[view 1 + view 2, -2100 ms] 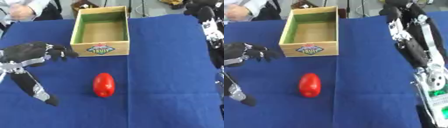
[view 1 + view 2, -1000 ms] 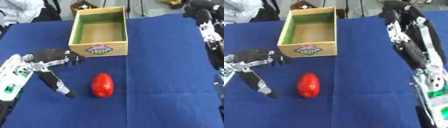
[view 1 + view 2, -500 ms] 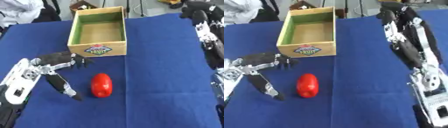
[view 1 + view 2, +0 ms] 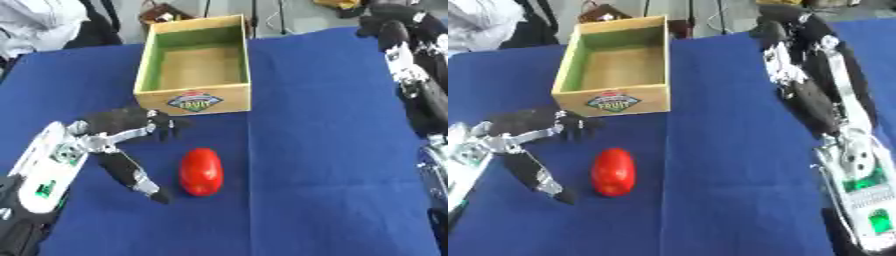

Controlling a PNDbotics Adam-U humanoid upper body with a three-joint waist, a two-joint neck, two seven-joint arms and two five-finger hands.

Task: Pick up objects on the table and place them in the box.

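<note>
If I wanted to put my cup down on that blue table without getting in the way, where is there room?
The widest bare cloth lies between the red object and the right hand with its arm along the right edge. The near strip below the red object is bare too. It is crowded on the left, where the open left hand reaches in beside the red object, just in front of the wooden box.

Red object [image 4: 612, 171] on blue table [image 4: 719, 150], left hand [image 4: 531, 131] open beside it, box [image 4: 614, 65] beyond
</note>
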